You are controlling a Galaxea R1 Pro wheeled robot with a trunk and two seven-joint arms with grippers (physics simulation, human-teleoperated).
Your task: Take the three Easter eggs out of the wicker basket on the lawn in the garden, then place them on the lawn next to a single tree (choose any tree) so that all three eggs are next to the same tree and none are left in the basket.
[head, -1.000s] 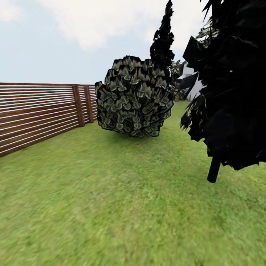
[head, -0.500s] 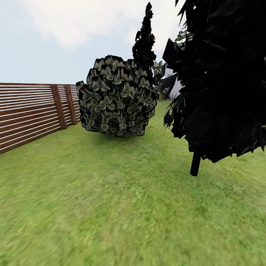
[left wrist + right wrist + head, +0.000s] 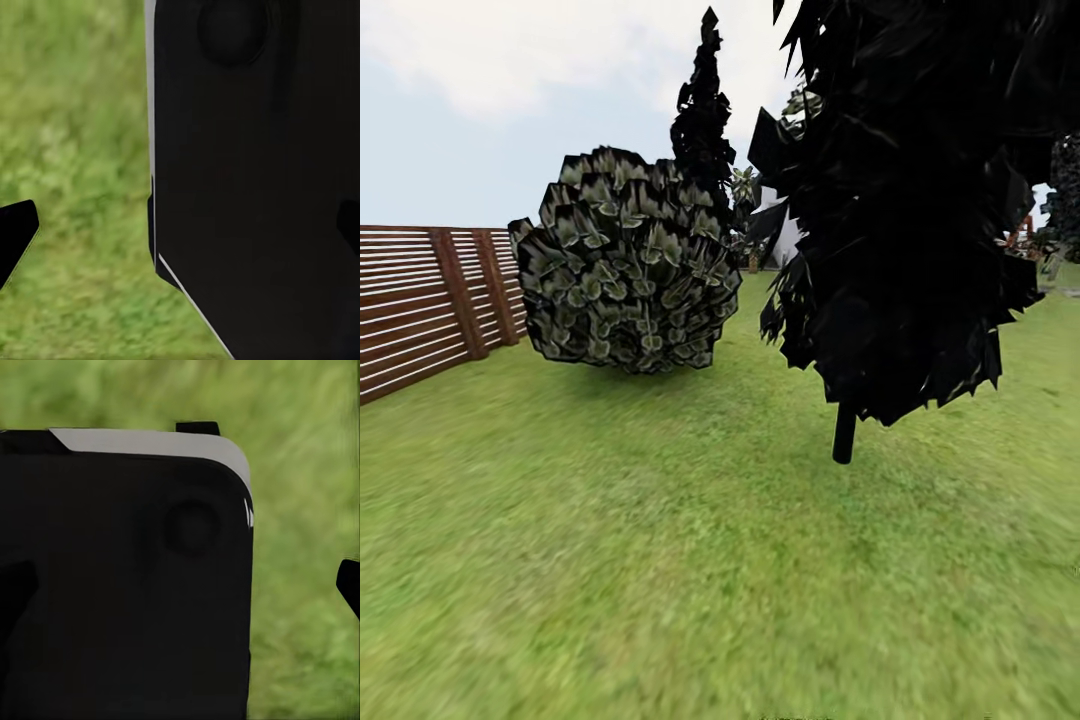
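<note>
Meanwhile, blurred lawn (image 3: 660, 560) is crossed as the view is swung rightward: the near-black tree (image 3: 900, 200), bush (image 3: 625, 265) and fence (image 3: 420, 300) are shifted left. No eggs or basket are seen, so searching is judged under way. Gripper states cannot be told.

Outdoor setting: a fenced garden. Mottled green lawn (image 3: 660, 560) covers the ground; brown slatted wooden fence (image 3: 420, 300) along one side; round leafy bush (image 3: 625, 265); near-black tree (image 3: 900, 200) on thin trunk; cloudy sky above.
</note>
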